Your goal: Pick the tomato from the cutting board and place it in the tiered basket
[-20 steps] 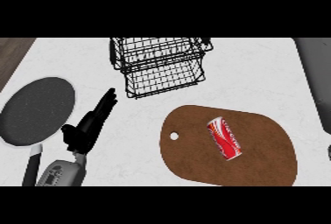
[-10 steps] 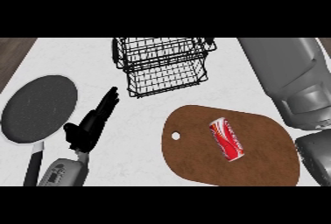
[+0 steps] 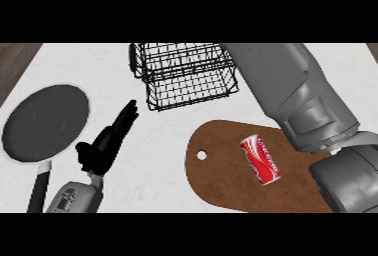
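A brown cutting board [image 3: 229, 185] lies at the lower right of the counter. On it lies a red soda can [image 3: 260, 160] on its side; I see no tomato anywhere. The black wire tiered basket [image 3: 184, 75] stands at the back centre. My left hand [image 3: 107, 142] rests open on the counter left of the board, fingers straight and pointing toward the basket. My grey right arm [image 3: 303, 100] stretches from the lower right over the board's right edge up past the basket's right side. Its hand lies beyond the top of the view.
A dark round frying pan [image 3: 46, 122] sits at the left, its black handle [image 3: 40, 185] running toward the lower edge beside my left forearm. White counter shows between the pan, the basket and the board.
My right arm has swung in from the right edge and now reaches up along the basket's right side. The left hand, the can and the board have stayed put.
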Controlling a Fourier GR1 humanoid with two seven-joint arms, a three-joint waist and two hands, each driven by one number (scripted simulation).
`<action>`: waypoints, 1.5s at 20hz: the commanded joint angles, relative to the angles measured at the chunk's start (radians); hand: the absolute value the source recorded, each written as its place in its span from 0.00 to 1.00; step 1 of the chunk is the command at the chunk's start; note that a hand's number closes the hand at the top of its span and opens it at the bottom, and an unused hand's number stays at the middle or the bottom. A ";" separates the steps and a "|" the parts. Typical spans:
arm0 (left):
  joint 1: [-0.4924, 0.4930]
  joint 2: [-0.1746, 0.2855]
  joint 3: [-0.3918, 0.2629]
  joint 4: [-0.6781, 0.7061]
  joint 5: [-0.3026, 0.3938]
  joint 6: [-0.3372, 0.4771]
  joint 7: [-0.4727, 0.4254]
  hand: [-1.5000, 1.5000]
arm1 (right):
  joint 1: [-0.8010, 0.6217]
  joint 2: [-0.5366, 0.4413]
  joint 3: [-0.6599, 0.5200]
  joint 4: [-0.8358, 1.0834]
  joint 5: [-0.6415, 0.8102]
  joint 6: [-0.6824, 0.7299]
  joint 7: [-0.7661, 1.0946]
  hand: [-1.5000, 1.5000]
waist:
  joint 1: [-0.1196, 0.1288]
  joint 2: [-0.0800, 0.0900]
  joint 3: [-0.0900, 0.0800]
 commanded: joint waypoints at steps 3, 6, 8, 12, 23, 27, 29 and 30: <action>0.027 0.028 0.025 -0.012 0.012 -0.030 -0.028 0.50 | -0.019 0.067 -0.060 0.066 -0.044 -0.040 -0.009 1.00 | 0.006 0.001 0.000; 0.016 0.031 0.026 -0.037 0.024 -0.040 0.016 0.50 | -0.057 0.078 -0.100 0.096 -0.080 -0.018 0.031 1.00 | 0.010 0.001 0.000; 0.001 0.032 0.030 -0.020 0.020 -0.045 -0.003 0.50 | -0.061 0.083 -0.148 0.139 -0.139 0.025 0.121 1.00 | 0.011 0.001 -0.001; -0.017 0.005 0.026 0.036 0.001 -0.020 -0.002 0.50 | -0.069 0.084 -0.217 0.178 -0.216 0.049 0.234 0.00 | -0.005 0.000 -0.001; 0.003 0.019 0.045 -0.022 0.016 -0.031 0.025 0.50 | -0.056 -0.017 -0.242 0.088 -0.206 -0.240 0.196 0.00 | -0.010 -0.003 0.000; 0.002 -0.023 0.015 -0.004 -0.018 0.003 0.003 0.50 | 0.015 -0.143 -0.245 0.066 -0.181 -0.337 0.128 0.00 | -0.023 0.001 0.001; 0.007 -0.020 0.023 0.044 -0.034 0.007 -0.042 0.50 | 0.019 -0.188 -0.262 0.046 -0.186 -0.381 0.097 0.00 | -0.023 0.006 0.000; 0.011 -0.006 0.041 0.020 -0.003 -0.014 -0.016 0.50 | 0.036 -0.190 -0.279 0.047 -0.199 -0.406 0.088 0.00 | -0.015 0.002 0.001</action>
